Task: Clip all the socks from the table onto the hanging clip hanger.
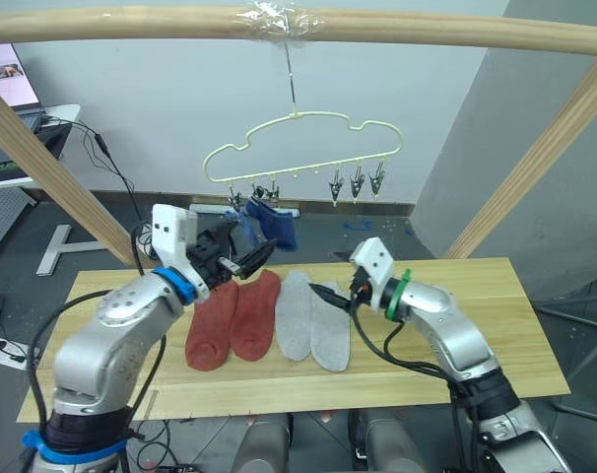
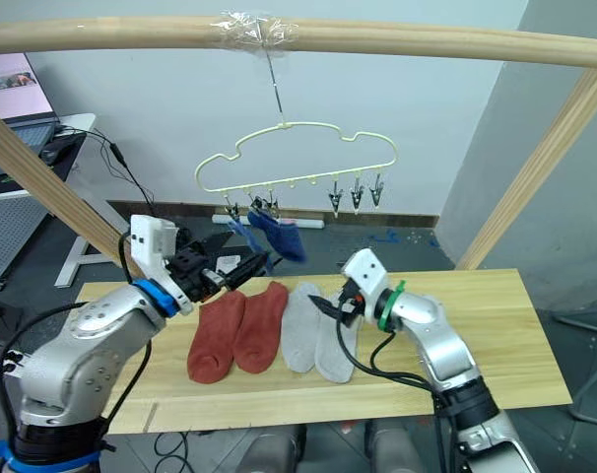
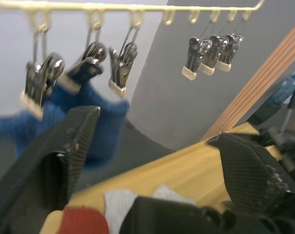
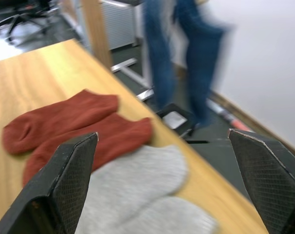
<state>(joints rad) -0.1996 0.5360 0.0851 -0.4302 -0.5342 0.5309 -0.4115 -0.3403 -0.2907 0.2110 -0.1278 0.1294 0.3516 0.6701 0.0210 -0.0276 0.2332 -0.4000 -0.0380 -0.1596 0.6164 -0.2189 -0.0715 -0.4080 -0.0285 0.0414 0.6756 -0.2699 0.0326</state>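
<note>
The pale yellow-green clip hanger hangs by its hook from the wooden top pole. Two blue socks dangle from its left clips, and the three right clips hold nothing. Two rust-red socks and two light grey socks lie side by side on the table. My left gripper is open just below the blue socks, nothing between its fingers. Low over the top ends of the grey socks, my right gripper is open and holds nothing.
A round wooden pole frame spans the table, with slanted legs at the left and right. A desk with a laptop and cables stands at the back left. The table's right half is bare wood.
</note>
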